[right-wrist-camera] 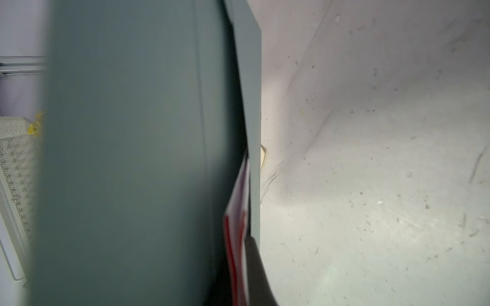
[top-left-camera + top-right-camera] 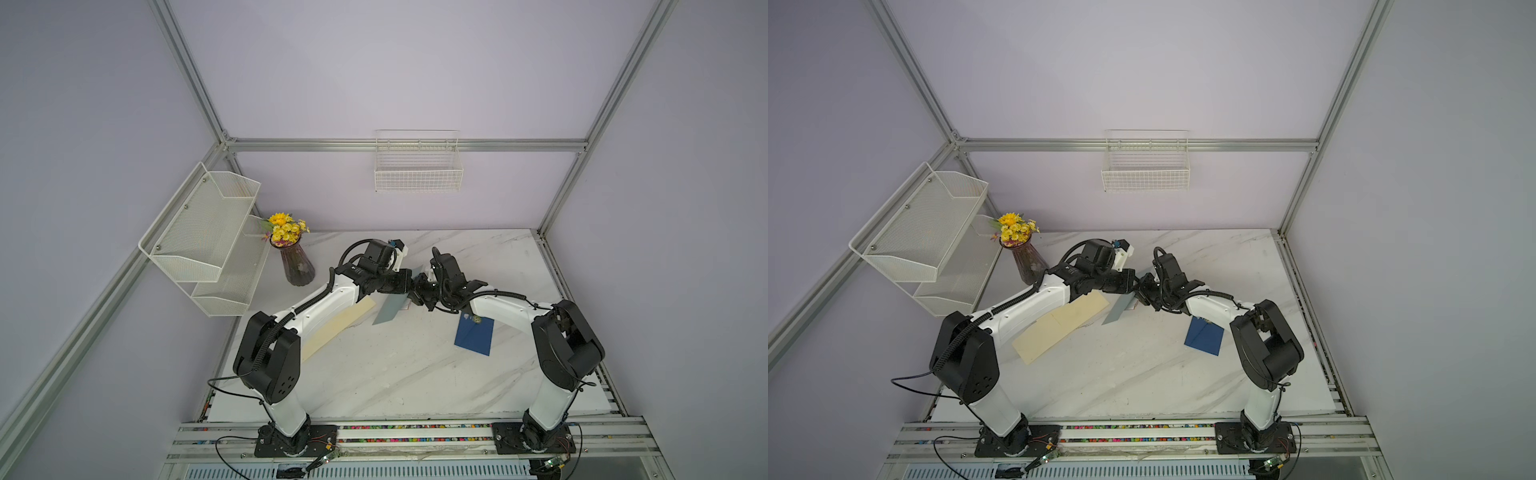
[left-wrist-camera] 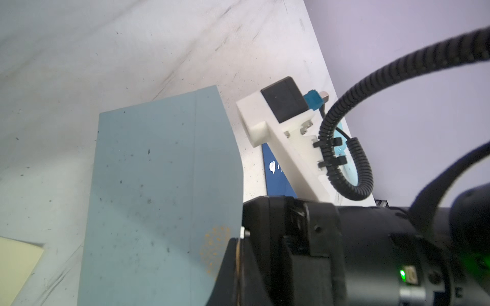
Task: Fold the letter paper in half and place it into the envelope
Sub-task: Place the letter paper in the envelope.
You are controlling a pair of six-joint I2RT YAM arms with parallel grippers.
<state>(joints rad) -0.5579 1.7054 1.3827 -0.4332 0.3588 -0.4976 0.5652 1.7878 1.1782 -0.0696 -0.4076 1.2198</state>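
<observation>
Both grippers meet in mid-air above the table (image 2: pixel 395 374). The left gripper (image 2: pixel 409 286) is clamped on one edge of the grey-blue envelope (image 2: pixel 388 311), which hangs just below it. The right gripper (image 2: pixel 420 292) is closed too, pinching a folded white sheet at the envelope's opening. In the right wrist view, this sheet, with red marks (image 1: pixel 238 212), sits between the envelope's layers, held in that gripper's fingers (image 1: pixel 256 270). I take it for the folded letter, partly in. So the folding looks done, and pushing the letter fully home is what is left. A cream sheet (image 2: pixel 1054 328) lies under the left arm, and a dark blue envelope (image 2: pixel 1204 336) lies beneath the right arm.
</observation>
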